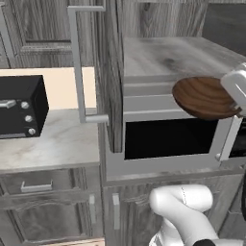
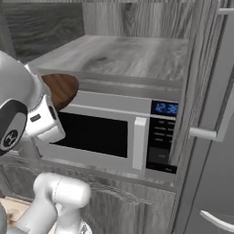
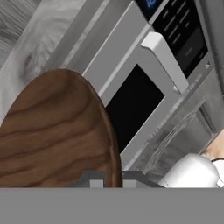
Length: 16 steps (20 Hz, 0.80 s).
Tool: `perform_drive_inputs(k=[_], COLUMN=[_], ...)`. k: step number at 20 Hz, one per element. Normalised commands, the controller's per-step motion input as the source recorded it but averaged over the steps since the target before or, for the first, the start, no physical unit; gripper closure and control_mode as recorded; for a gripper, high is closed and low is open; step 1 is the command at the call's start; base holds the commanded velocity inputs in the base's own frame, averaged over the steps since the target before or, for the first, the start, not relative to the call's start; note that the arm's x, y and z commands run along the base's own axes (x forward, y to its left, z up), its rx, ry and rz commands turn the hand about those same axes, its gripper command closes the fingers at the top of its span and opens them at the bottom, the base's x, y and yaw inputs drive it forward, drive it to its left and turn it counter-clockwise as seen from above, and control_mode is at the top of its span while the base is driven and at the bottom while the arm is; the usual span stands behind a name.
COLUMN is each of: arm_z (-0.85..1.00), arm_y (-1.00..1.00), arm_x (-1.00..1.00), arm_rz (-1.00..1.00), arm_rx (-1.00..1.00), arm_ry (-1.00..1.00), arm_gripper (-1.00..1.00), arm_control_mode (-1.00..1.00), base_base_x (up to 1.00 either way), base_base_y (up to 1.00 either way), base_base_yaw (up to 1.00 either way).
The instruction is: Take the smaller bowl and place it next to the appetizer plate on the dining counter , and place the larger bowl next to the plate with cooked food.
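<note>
The smaller bowl (image 1: 204, 98), shallow dark brown wood with clear grain, hangs in the air in front of the microwave's upper edge. My gripper (image 3: 111, 179) is shut on its rim. In the hand view the bowl (image 3: 52, 131) covers the left side, and my fingertips sit just under its near edge. From the right base view the bowl (image 2: 61, 89) peeks out behind my white wrist. The larger bowl, the appetizer plate, the plate with cooked food and the dining counter are out of view.
A silver microwave (image 1: 168, 139) with a shut dark door sits in a grey wood cabinet niche, its handle (image 2: 139, 141) and control panel to the right. A black toaster oven (image 1: 19, 105) stands on the marble counter (image 1: 53, 144) at left. A tall metal handle (image 2: 215, 132) juts out at right.
</note>
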Motion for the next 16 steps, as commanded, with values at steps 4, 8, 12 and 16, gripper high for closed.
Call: perform_drive_inputs(k=[4, 8, 12, 16], arm_z=[0.00, 0.00, 0.00, 0.00], arm_y=[0.00, 0.00, 0.00, 0.00], arm_x=[0.00, 0.00, 0.00, 0.00], arm_rz=[0.00, 0.00, 0.00, 0.00], arm_rx=[0.00, 0.00, 0.00, 0.00], arm_ry=[0.00, 0.00, 0.00, 0.00], arm_gripper=[1.00, 1.00, 1.00, 1.00], arm_control_mode=[1.00, 1.00, 1.00, 1.00], base_base_x=[-1.00, -0.85, -0.32, -0.03], base_base_y=[-0.03, -0.09, -0.38, -0.55], base_base_yaw=[0.02, 0.20, 0.38, 0.47])
